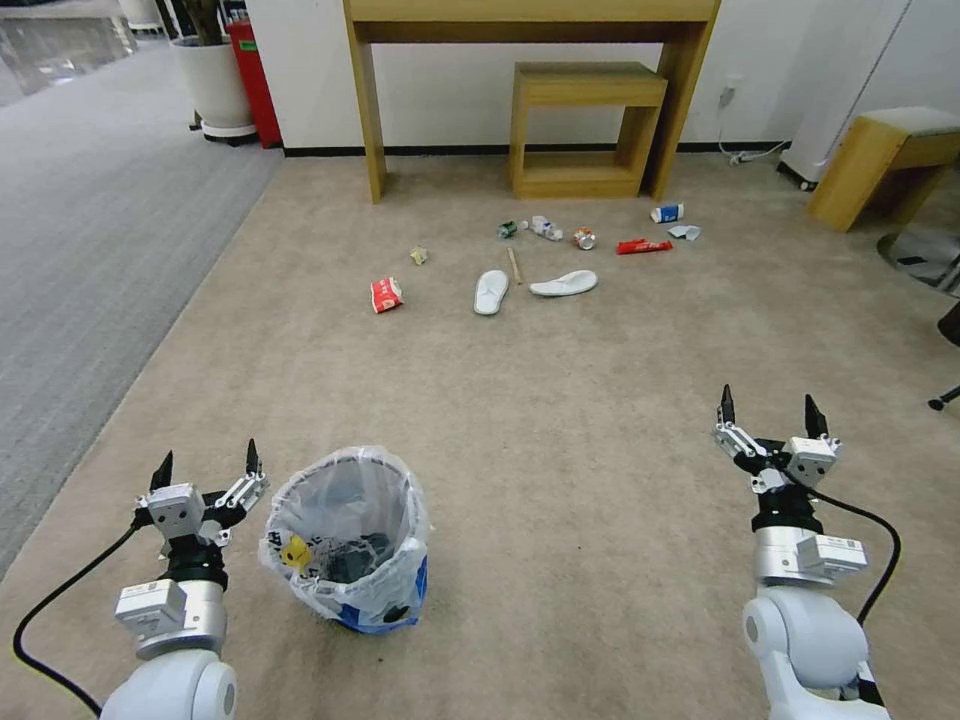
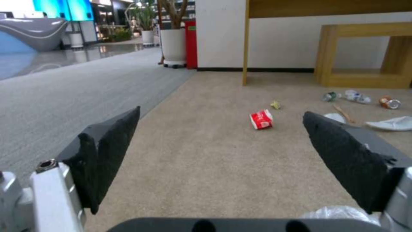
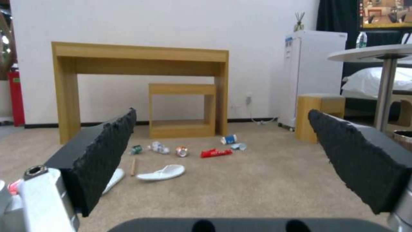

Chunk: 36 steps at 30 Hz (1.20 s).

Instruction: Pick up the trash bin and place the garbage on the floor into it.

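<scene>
**Bin upright at your left claw; litter scattered before the desk**

Your trash bin (image 1: 347, 540) stands upright on the beige short-pile carpet (image 1: 560, 420), mouth up, round and lined with a crinkly clear bag. Your left gripper (image 1: 206, 466) sits just beside it, fingers spread and holding nothing. Your right gripper (image 1: 771, 410) hangs well apart, likewise released. Far ahead, near the wooden desk (image 1: 530, 30), lie two white slippers (image 1: 491, 291), one lengthwise away from you, one crosswise; a thin wooden stick (image 1: 514, 265); a red-white carton (image 1: 386, 294).
</scene>
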### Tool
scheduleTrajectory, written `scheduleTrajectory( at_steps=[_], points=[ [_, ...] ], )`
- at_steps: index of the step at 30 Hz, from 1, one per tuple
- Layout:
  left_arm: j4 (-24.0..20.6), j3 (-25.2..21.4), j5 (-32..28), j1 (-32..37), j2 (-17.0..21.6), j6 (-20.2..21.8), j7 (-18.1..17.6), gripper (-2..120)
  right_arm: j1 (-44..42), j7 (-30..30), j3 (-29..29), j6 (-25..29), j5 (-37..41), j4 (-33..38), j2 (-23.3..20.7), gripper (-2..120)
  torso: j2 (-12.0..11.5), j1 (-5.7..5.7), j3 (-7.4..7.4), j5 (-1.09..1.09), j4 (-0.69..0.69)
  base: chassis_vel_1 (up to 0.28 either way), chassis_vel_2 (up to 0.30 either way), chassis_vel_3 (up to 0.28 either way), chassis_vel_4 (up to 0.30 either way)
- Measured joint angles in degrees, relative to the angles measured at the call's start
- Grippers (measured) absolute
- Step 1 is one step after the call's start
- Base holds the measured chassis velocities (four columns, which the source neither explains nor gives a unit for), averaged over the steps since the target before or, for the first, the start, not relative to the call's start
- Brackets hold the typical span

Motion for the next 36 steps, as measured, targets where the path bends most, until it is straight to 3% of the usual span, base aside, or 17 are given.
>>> scheduleTrajectory(
  at_steps=[6,11,17,22,26,36],
  points=[
    [-0.5,0.6,-2.6,0.0,1.2,1.6,0.0,100,-0.5,0.1,0.0,-0.4,0.0,0.6,-0.1,100,0.0,0.00,0.00,0.00,0.00,0.000,0.000,0.000,0.000],
    [-2.3,1.7,-5.9,0.9,3.8,5.4,-1.6,100,-0.8,0.1,0.1,-0.7,0.0,0.9,-0.1,100,0.0,0.00,0.00,0.00,0.00,0.000,0.000,0.000,0.000],
    [-5.1,2.9,-10.8,1.2,8.6,11.1,-4.6,100,-1.4,0.1,0.3,-0.9,0.0,1.3,0.0,100,0.0,0.00,0.00,0.00,0.00,0.000,0.000,0.000,0.000],
    [-5.4,3.4,-12.3,1.2,11.0,12.9,-5.6,100,-1.7,0.1,0.4,-0.9,-0.1,1.5,0.2,100,0.0,0.00,0.00,0.00,0.00,0.000,0.000,0.000,0.000],
    [-5.8,4.0,-16.6,1.3,14.4,15.5,-8.5,100,-2.0,0.1,0.7,-1.0,-0.3,1.7,0.5,100,0.0,0.00,0.00,0.00,0.00,0.000,0.000,0.000,0.000],
    [-5.5,5.6,-21.2,1.0,18.6,18.5,-13.0,100,-2.2,0.0,1.1,-1.1,-0.7,2.2,1.5,99,0.0,0.00,0.00,0.00,0.00,0.000,0.000,0.000,0.000]
  ],
)
